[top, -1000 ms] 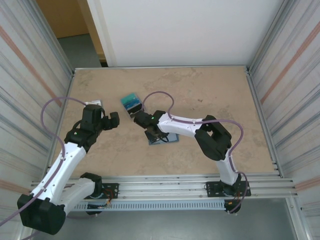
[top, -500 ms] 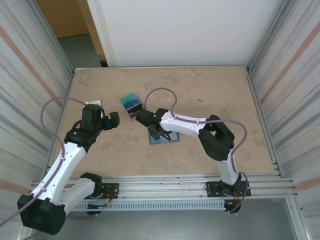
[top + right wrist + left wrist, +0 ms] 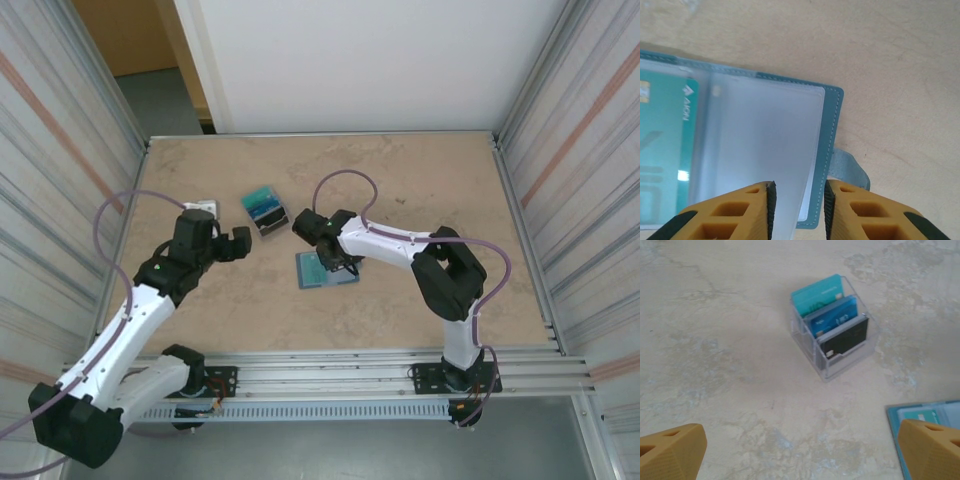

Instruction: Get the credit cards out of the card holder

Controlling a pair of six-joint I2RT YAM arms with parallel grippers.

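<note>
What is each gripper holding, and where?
Left gripper: nothing, jaws wide open. Right gripper straddles the card holder's clear sleeve edge; whether it grips cannot be told.

Clear plastic stand on mottled beige tabletop, striped curtains alongside.

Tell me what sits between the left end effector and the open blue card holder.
Nothing: bare tabletop separates the left end effector from the card holder, seen in the top view.

The left hand is held at centre left of the top view, its fingers spread wide. The right hand is pointed downward mid-frame, fingers set narrowly apart.
</note>
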